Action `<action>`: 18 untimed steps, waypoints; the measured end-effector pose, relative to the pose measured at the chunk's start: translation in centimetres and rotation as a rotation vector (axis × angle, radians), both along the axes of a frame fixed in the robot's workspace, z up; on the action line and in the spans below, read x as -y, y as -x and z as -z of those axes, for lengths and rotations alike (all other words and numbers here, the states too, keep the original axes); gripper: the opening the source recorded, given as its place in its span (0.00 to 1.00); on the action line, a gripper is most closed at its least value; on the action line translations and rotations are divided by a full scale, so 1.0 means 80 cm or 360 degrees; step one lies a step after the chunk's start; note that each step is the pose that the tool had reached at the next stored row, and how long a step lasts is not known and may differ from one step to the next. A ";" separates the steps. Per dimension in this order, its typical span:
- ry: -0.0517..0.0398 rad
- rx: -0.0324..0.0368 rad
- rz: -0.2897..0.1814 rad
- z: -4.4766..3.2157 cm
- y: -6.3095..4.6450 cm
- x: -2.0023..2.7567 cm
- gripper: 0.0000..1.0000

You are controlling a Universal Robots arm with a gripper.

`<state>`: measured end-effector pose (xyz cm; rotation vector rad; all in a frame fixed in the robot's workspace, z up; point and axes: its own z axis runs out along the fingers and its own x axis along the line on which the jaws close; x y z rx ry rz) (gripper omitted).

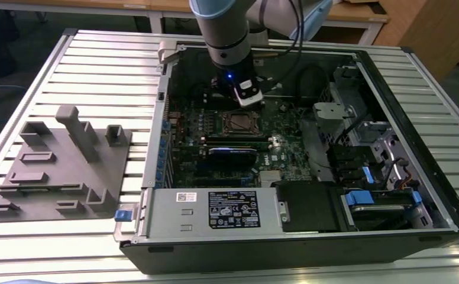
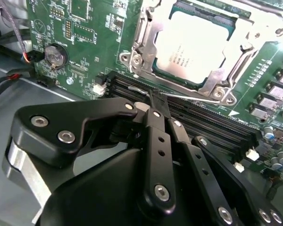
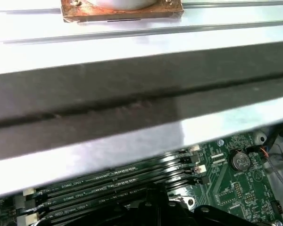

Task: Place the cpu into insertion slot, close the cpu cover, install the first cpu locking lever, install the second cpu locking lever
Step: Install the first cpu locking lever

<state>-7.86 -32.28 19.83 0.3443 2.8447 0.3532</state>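
In the second wrist view the cpu [image 2: 198, 44] lies flat in the insertion slot, its pale metal top showing through the cutout of the cpu cover [image 2: 225, 75], which is folded down over it. A thin wire locking lever [image 2: 193, 97] runs along the socket's edge beside the memory slots. My gripper [image 2: 156, 101] has its black fingers [image 2: 155, 127] pressed together, with their tip at this lever. In the exterior view the gripper [image 1: 247, 99] hangs just behind the insertion slot [image 1: 240, 122] inside the open computer case.
Long black memory slots [image 2: 203, 122] lie between the gripper and the socket. A coin battery [image 2: 55, 55] and thin cables sit nearby. The grey power-supply box [image 1: 213, 207] fills the case front. A grey parts fixture [image 1: 56, 165] stands at the exterior view's left. The case wall [image 3: 132, 103] is close.
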 end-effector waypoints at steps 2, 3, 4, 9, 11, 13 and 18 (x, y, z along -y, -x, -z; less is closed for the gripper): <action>-0.0001 0.0001 0.0000 0.0006 0.001 -0.0002 0.11; -0.0001 0.0002 0.0000 0.0010 0.001 -0.0002 0.11; -0.0001 0.0003 0.0000 0.0013 0.001 -0.0002 0.11; 0.0002 0.0017 0.0000 0.0040 0.001 -0.0003 0.11; 0.0007 0.0023 0.0000 0.0049 0.001 -0.0002 0.11; 0.0012 0.0029 0.0000 0.0058 0.001 -0.0002 0.11; 0.0029 0.0050 0.0000 0.0089 0.001 -0.0002 0.11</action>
